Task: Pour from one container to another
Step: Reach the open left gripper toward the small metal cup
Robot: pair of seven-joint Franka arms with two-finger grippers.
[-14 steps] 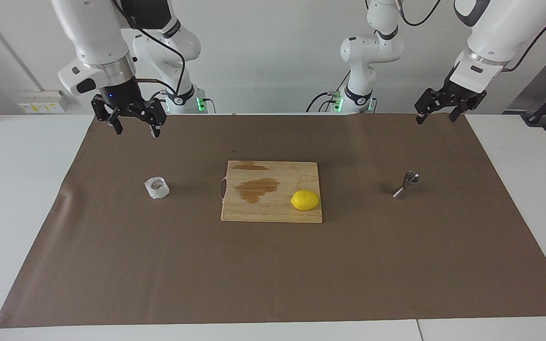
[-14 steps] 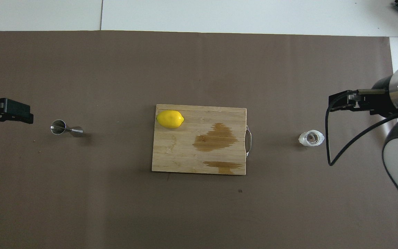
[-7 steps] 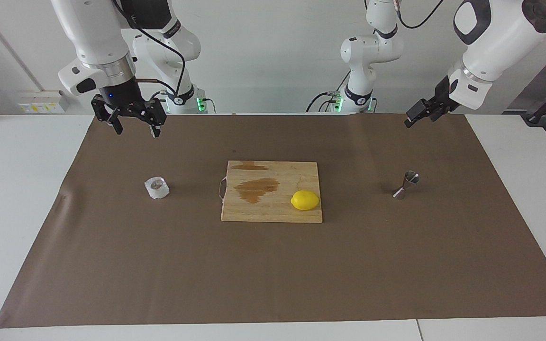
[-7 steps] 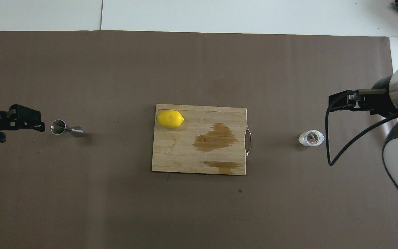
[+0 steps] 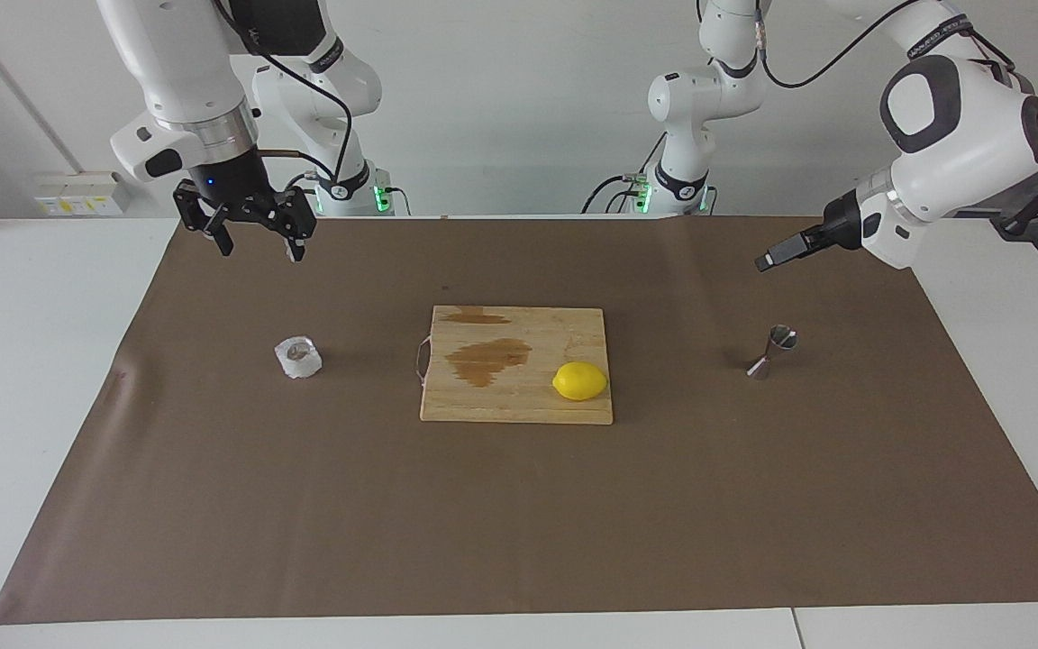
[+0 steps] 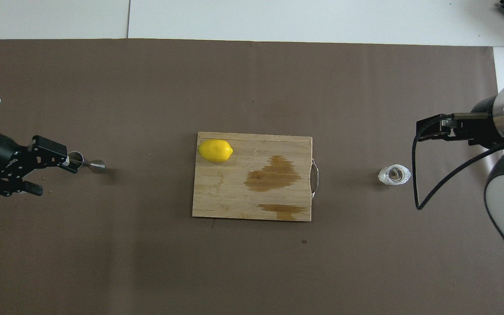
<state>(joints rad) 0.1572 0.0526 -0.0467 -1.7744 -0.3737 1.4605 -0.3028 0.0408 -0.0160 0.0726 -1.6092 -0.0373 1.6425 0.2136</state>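
In the facing view, the right hand (image 5: 255,236) hangs at the upper left of the frame with its fingers spread wide and nothing between them, and under it, at middle left, the crinkled white cup (image 5: 298,357) stands on the brown paper (image 5: 519,514) that covers the bench. At the centre a lemon (image 5: 580,380) lies on the stained wooden cutting board (image 5: 519,401). At middle right stands the steel jigger (image 5: 772,351), and above it, at the upper right, the left hand (image 5: 769,260) is in the air, open and empty.

A white table (image 5: 32,361) under a brown mat (image 5: 519,523) stands before a plain white wall (image 5: 519,108).
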